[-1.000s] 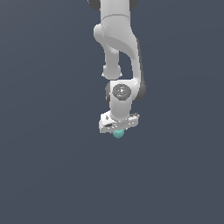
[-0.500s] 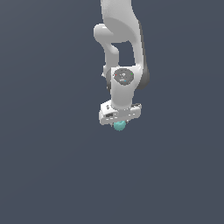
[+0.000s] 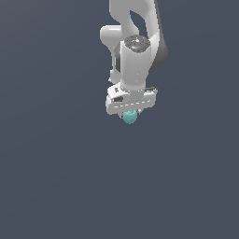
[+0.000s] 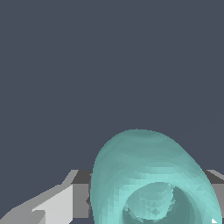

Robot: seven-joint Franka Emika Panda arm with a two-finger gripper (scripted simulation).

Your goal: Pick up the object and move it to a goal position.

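The object point(image 3: 130, 117), a teal hollow vessel, sits clamped in the gripper point(image 3: 130, 113); its rounded surface could slip free under a jerky move.

Arm links point(image 3: 133, 28): showing glossy white, rounded, tubular shells.
Joint seams: showing dark grey bands.
Wrist cap point(image 3: 137, 44): showing a grey disc with small dark markings.
Gripper point(image 3: 130, 113): showing a white, boxy, wide body with dark recesses.
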